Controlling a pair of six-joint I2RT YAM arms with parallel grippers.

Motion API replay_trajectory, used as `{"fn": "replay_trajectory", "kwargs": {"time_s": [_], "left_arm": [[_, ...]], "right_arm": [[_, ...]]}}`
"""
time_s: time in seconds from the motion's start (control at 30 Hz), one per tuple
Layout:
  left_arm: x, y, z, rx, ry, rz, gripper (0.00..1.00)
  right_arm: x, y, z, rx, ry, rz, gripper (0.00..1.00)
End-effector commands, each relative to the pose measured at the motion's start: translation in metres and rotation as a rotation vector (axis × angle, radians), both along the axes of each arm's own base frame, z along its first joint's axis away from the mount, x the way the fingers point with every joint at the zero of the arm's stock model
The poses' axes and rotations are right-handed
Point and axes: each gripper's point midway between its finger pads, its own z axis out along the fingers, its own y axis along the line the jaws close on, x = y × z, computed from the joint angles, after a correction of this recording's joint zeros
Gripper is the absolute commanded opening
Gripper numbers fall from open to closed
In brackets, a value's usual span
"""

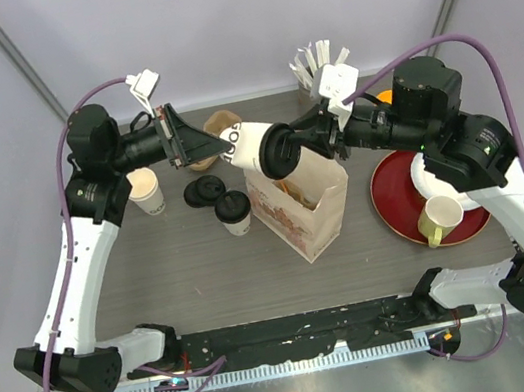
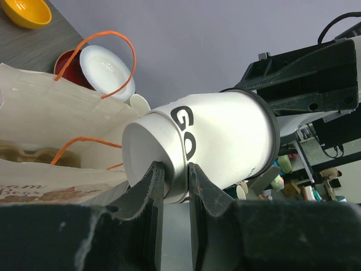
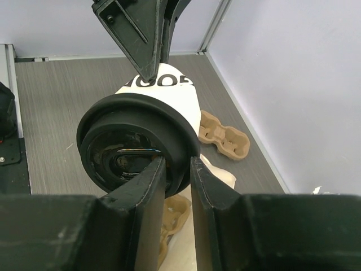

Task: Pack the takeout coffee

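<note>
At the far left of the table (image 1: 186, 280) a cream cup (image 1: 146, 191) stands upright. Just to its right lie some loose dark lids (image 1: 208, 190), and next to them a small lidded cup (image 1: 234, 211) stands upright.

Above these, the left gripper (image 1: 220, 142) points to the right. In the left wrist view its fingers (image 2: 151, 189) stand close together and pinch the bottom rim of the takeout coffee (image 1: 243, 143), one finger outside the wall and one inside the hollow of the base.

The takeout coffee lies on its side in the air, with its base to the left and its mouth to the right. It hangs between the two grippers, over the left top edge of the open paper bag (image 1: 311, 213), and it touches neither the bag nor the table. Its black lid (image 1: 275, 155) sits on its mouth.

The right gripper (image 1: 286, 149) meets the cup from the right. In the right wrist view its fingers (image 3: 149, 186) are narrow, with the lower edge of the lid between them. They seem to pinch this edge, though how firmly is not clear.

Right of the bag is a red plate (image 1: 390, 204), and a pale mug (image 1: 440, 217) rests on it.
</note>
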Motion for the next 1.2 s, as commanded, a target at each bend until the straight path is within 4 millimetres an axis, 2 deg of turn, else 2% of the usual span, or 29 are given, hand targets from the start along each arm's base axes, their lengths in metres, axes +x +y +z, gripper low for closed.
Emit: {"fn": "replay_trajectory", "kwargs": {"time_s": [0.0, 0.07, 0.17, 0.2, 0.27, 0.43, 0.53, 0.6, 0.73, 0.8, 0.87, 0.97, 1.17], "left_arm": [[-0.007, 0.000, 0.015, -0.016, -0.059, -0.021, 0.00], [-0.007, 0.001, 0.014, -0.015, -0.053, -0.019, 0.00], [-0.003, 0.001, 0.011, -0.001, -0.053, 0.003, 0.00], [-0.001, 0.002, 0.003, 0.021, -0.017, 0.019, 0.00], [0.009, 0.004, -0.003, 0.053, -0.029, 0.063, 0.00], [0.016, 0.003, -0.008, 0.068, -0.004, 0.079, 0.00], [0.020, 0.003, -0.009, 0.072, -0.004, 0.086, 0.00], [0.023, 0.003, -0.011, 0.076, 0.001, 0.095, 0.00], [0.029, 0.002, -0.013, 0.078, 0.011, 0.109, 0.14], [0.032, 0.002, -0.013, 0.079, 0.009, 0.118, 0.25], [0.034, 0.002, -0.012, 0.077, 0.006, 0.121, 0.37], [0.038, 0.002, -0.011, 0.074, 0.000, 0.134, 0.48], [0.047, 0.002, -0.005, 0.065, -0.029, 0.150, 0.53]], "right_arm": [[-0.001, 0.004, 0.014, 0.047, -0.014, 0.012, 0.28], [0.000, 0.005, 0.010, 0.041, -0.006, 0.009, 0.26], [0.000, 0.003, 0.009, 0.041, -0.006, 0.003, 0.13], [0.000, 0.002, 0.006, 0.036, -0.001, 0.001, 0.11], [-0.001, 0.002, 0.001, 0.031, 0.010, -0.001, 0.11], [-0.002, 0.001, -0.013, 0.022, 0.053, -0.009, 0.11], [0.000, 0.000, -0.014, 0.034, 0.070, -0.030, 0.01], [0.001, -0.002, -0.015, 0.047, 0.082, -0.050, 0.01], [0.004, -0.005, -0.012, 0.085, 0.101, -0.089, 0.01], [0.004, -0.007, -0.011, 0.102, 0.123, -0.102, 0.01], [0.005, -0.009, -0.014, 0.108, 0.142, -0.124, 0.01], [0.007, -0.013, -0.020, 0.117, 0.169, -0.158, 0.01], [0.012, -0.024, -0.019, 0.158, 0.196, -0.246, 0.01]]}}
